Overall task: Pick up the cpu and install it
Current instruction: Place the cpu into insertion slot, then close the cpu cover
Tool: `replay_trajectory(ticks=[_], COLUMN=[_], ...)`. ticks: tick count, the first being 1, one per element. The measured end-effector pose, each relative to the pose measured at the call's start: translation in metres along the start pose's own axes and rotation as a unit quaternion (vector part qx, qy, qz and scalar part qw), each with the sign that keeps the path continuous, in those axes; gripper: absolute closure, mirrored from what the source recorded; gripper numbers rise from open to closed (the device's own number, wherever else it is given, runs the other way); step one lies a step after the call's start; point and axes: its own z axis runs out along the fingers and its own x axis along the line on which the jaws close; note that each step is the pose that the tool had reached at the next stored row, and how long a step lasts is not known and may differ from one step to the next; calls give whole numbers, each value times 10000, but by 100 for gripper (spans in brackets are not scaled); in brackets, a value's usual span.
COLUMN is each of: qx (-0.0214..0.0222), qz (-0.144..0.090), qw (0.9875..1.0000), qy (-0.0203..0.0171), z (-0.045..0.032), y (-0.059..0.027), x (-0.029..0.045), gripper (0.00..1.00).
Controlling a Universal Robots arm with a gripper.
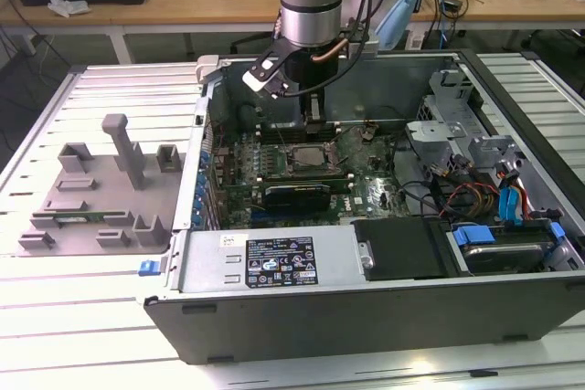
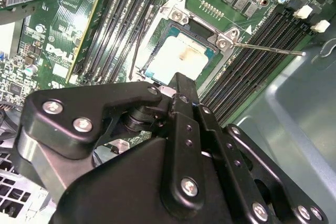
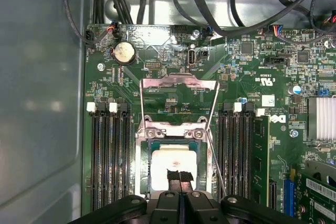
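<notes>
The cpu (image 3: 169,162) is a pale silver square lying flat in the motherboard socket, also seen as the cpu (image 2: 181,57) and, inside the open case, as the cpu (image 1: 307,155). The socket's metal load plate (image 3: 178,99) stands swung open beyond it, with its thin wire lever (image 2: 273,50) released to the side. My gripper (image 3: 179,176) hangs directly over the chip with its two black fingers pressed together and nothing between them. Whether the tips touch the chip's top I cannot tell. In the exterior view the gripper (image 1: 313,118) reaches down into the case from above.
Black memory slots (image 3: 107,156) flank the socket on both sides. The case wall (image 3: 42,103) rises close by. Drive cages and coloured cables (image 1: 494,194) fill the case at the exterior view's right. A grey fixture tray (image 1: 101,189) lies outside the case at the exterior view's left.
</notes>
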Motion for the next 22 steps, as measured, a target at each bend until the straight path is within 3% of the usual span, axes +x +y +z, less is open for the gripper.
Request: replay_trajectory(ticks=[15,22], qx=[0,0], qz=[0,0], qw=[10000,10000], qy=[-4,-4], z=[0,-95], y=[0,4], x=[0,-1], gripper=[89,89])
